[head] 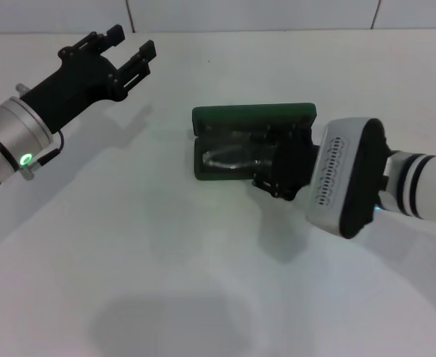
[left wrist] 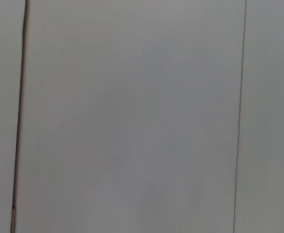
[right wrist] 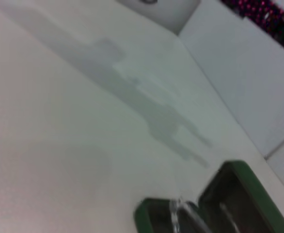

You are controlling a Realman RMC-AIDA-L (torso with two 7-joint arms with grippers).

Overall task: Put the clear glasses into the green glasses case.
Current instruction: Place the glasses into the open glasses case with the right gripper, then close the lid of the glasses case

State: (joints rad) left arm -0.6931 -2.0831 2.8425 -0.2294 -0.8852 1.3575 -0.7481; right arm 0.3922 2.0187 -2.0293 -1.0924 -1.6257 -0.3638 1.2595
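Note:
The green glasses case point(head: 251, 114) lies open in the middle of the white table, its lid standing up on the far side. The clear glasses point(head: 229, 158) rest inside its lower half as pale glints on the dark lining. My right gripper point(head: 281, 175) reaches in over the case's right end, its tip hidden behind its own black body. The right wrist view shows the case's green rim point(right wrist: 244, 178) and a clear arm of the glasses point(right wrist: 179, 213) close up. Far off at the back left, my left gripper point(head: 131, 43) hovers open and holds nothing.
The white table point(head: 166, 260) spreads wide on all sides of the case. A pale wall runs along the back edge. The left wrist view shows only plain grey panels point(left wrist: 132, 116) with thin seams.

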